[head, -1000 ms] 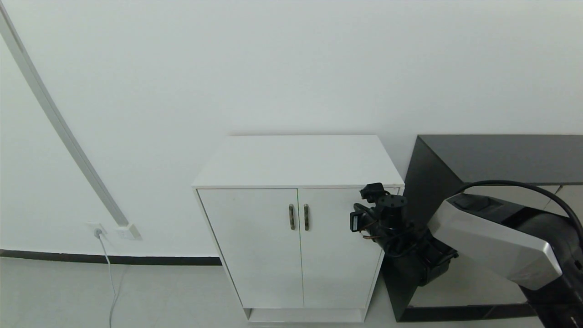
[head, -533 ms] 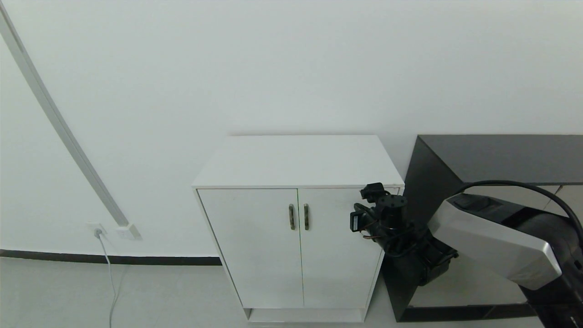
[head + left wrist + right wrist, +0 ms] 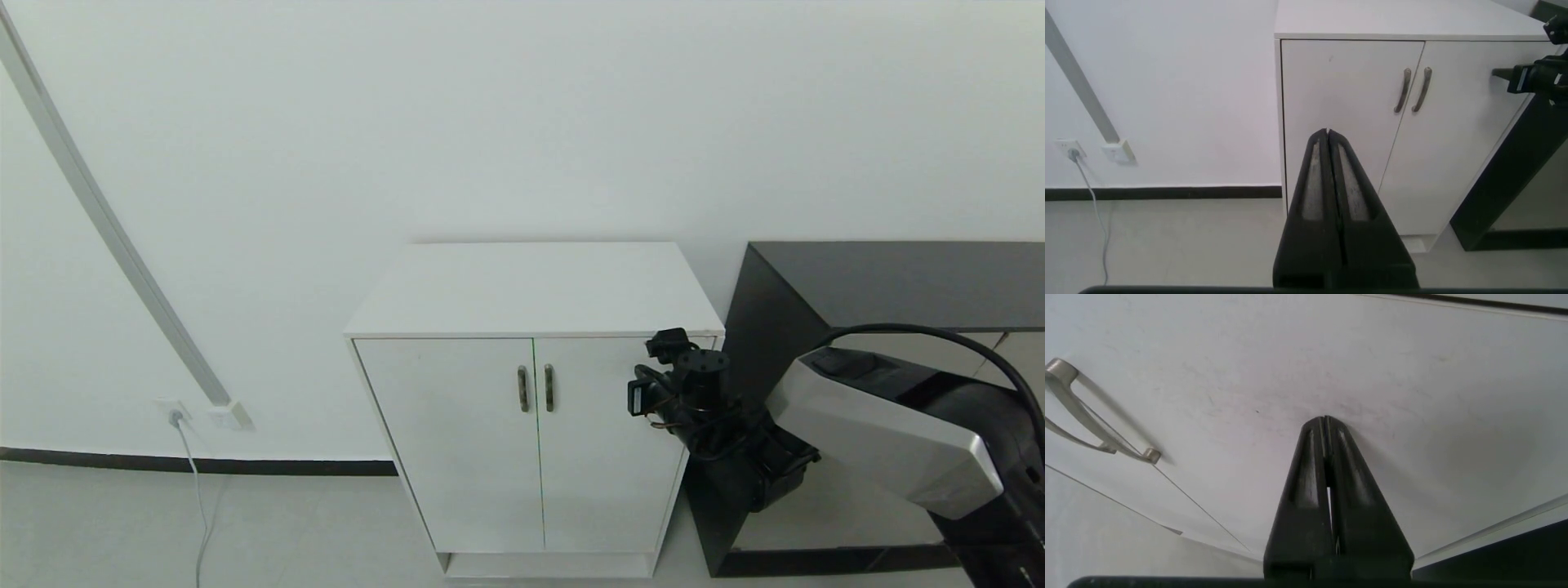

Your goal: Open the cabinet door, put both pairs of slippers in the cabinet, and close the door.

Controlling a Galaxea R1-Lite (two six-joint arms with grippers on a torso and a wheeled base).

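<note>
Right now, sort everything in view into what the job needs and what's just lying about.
Job: white cabinet, door handles, right gripper near the right door, left gripper.
Lying about: black sideboard, wall socket, cable, wall conduit.

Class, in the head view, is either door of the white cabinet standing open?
No, both doors of the white box-shaped cabinet sit flush and closed.

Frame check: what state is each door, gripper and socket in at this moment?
Left cabinet door: shut.
Right cabinet door: shut.
Left gripper: shut, empty, held back from both doors.
Right gripper: shut, empty, tips close to the right door; contact cannot be told.
Wall socket: cable plugged in.
</note>
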